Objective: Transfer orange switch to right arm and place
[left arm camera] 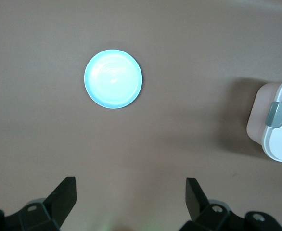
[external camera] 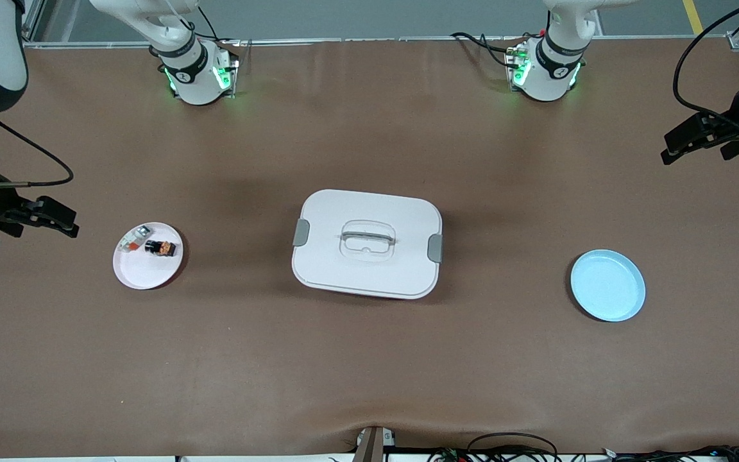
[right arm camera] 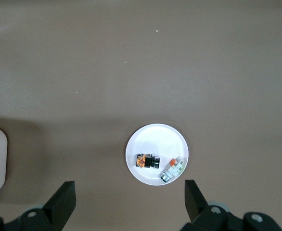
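Orange switch [external camera: 160, 248] lying on its side on a small white plate [external camera: 142, 273] toward the right arm's end of the table. Tiny and blocky: black body, black rounded cap at one end, an orange band round the other, seen plainly in the right wrist view [right arm camera: 147, 161]. Just beside it on the same plate [right arm camera: 153, 134], a white-grey part [external camera: 134, 237] with a red-orange end, slightly farther from the front camera than the switch; whether the two touch, cannot tell.

Right gripper [external camera: 55, 218] held up near the table's edge at the right arm's end, beside the white plate, well apart from it, holding nothing. Fingers [right arm camera: 64, 199] spread wide.

Left gripper [external camera: 687, 144] raised at the left arm's end of the table, also holding nothing. Fingers [left arm camera: 66, 195] likewise spread wide apart, with a pale blue plate [left arm camera: 113, 79] on the table in the wrist view. Same blue plate [external camera: 607, 285] bare, somewhat nearer to the front camera than the white plate.

Between the two plates, at mid-table, a large white lidded box [external camera: 367, 244] with rounded corners, a grey clip at each short end and a recessed handle on top. Brown table covering [external camera: 369, 372] under everything.
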Action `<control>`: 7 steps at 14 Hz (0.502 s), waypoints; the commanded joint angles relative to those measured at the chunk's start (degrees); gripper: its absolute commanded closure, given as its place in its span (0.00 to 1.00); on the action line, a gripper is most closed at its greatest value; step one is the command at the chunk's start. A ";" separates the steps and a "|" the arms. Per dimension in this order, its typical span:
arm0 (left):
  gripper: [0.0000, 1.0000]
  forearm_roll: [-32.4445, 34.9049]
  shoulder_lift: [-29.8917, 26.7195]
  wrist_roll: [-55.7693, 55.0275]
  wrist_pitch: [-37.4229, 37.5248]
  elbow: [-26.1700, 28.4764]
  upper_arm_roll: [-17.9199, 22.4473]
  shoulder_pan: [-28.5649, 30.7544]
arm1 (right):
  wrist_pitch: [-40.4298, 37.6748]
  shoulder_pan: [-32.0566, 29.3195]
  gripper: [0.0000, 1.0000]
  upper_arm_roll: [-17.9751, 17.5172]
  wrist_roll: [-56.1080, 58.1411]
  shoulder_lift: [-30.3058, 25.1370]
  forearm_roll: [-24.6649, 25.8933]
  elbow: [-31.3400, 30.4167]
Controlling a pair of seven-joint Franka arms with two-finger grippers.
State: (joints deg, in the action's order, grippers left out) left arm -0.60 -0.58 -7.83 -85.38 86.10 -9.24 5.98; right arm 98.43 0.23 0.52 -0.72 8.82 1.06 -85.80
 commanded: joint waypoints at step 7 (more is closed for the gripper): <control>0.00 1.03 -0.73 -0.09 -0.85 -0.05 -0.17 0.35 | -5.09 0.74 0.00 0.45 -0.95 -4.95 -0.71 1.51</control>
State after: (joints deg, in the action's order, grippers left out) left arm -0.59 -0.59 -7.83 -85.93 85.97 -9.22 6.14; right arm 94.31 0.48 0.53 -0.79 4.94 1.06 -84.30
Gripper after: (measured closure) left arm 0.000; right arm 0.000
